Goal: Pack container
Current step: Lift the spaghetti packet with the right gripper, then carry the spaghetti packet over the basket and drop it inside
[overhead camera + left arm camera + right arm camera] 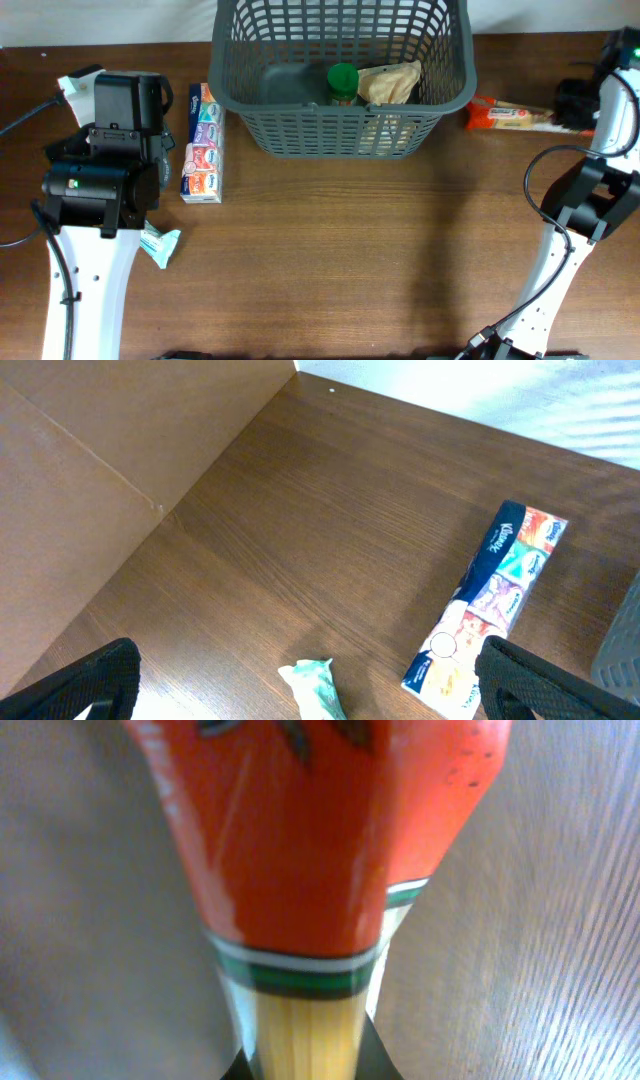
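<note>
The dark grey lattice basket (345,125) stands at the far middle of the table. Inside it are a green-capped bottle (343,82) and a tan bag (390,82). My right gripper (575,103) is shut on the right end of an orange spaghetti packet (505,115), which lies right of the basket. In the right wrist view the packet (300,870) fills the frame and its yellow strands sit between my fingers (305,1065). My left gripper (305,680) is open and empty above a small teal packet (315,688). A long tissue pack (490,595) lies by its right finger.
The tissue pack (203,145) lies between my left arm (95,185) and the basket. The teal packet (160,245) lies beside the left arm. A white wall runs behind the table's far edge (400,400). Cables trail at the far left.
</note>
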Action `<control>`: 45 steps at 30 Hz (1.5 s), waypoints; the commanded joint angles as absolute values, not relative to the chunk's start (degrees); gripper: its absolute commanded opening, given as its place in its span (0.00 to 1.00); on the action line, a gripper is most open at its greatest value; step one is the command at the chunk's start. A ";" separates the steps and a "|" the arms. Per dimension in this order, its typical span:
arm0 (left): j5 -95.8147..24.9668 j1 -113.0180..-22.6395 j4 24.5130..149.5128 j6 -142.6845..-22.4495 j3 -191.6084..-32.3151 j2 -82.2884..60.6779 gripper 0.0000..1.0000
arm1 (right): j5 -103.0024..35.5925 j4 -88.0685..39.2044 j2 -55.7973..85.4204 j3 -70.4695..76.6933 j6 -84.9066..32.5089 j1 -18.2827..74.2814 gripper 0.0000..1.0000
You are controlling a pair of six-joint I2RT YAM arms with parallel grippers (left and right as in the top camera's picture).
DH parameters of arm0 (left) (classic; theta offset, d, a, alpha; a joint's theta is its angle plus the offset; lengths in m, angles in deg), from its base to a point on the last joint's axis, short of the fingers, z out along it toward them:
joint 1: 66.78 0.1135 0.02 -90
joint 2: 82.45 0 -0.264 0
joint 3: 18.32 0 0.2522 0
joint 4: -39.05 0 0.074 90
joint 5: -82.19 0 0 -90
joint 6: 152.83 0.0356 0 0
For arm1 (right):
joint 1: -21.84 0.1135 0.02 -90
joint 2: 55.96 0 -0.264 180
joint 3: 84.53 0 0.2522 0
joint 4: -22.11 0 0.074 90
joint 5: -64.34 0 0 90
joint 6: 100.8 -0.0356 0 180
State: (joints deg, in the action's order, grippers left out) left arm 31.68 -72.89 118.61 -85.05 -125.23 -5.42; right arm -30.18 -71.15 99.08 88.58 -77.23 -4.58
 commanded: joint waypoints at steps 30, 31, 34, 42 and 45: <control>32.49 -72.63 118.65 -85.03 -125.95 -5.96 0.99 | -47.57 -57.60 64.66 108.32 -30.50 28.12 0.04; 32.46 -72.63 118.65 -85.03 -125.95 -5.96 0.99 | -45.52 -57.58 65.36 107.93 -30.48 29.30 0.04; 32.46 -72.63 118.65 -85.03 -125.95 -5.96 0.99 | -42.70 -56.88 68.09 107.05 -30.13 32.08 0.04; 32.46 -72.63 118.65 -85.03 -125.95 -5.96 0.99 | -40.91 -54.85 75.61 102.16 -29.17 33.37 0.04; 32.46 -72.63 118.65 -85.03 -125.95 -5.96 0.99 | -37.74 -55.37 76.83 98.92 -28.95 33.34 0.04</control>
State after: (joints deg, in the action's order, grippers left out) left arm 31.68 -72.89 118.61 -85.05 -125.23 -5.42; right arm -41.26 -56.75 77.44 99.97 -29.56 33.45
